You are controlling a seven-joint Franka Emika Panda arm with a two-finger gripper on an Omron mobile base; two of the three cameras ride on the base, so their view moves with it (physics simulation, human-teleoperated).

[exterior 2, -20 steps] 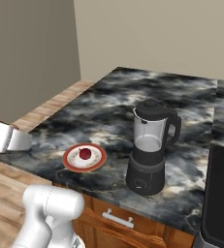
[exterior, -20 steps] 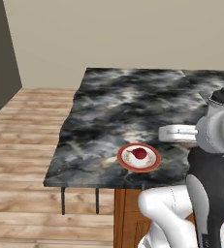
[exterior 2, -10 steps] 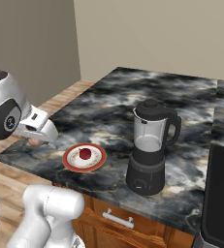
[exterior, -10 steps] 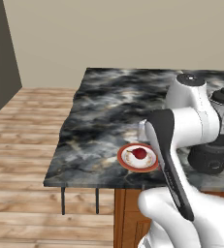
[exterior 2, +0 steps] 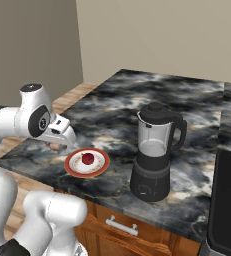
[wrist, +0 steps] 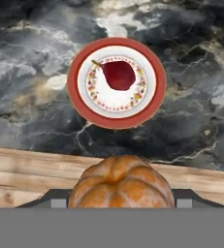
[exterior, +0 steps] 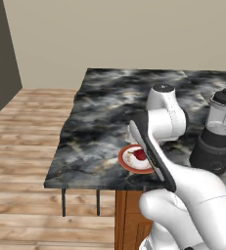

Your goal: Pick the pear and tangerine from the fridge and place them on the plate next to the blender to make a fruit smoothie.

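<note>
1. On the dark marbled surface (exterior 2: 187, 115) the red-rimmed plate (wrist: 116, 83) sits just beside the blender (exterior 2: 154, 151), same spot as earlier.
2. Dark red pear (wrist: 118, 74) lies on the plate, unchanged.
3. Arm has swung across since a second ago; it now hangs over the surface edge by the plate.
4. Gripper (wrist: 120, 201) jaws pinch the orange tangerine (wrist: 120, 182), held above the edge, apart from the plate.
</note>
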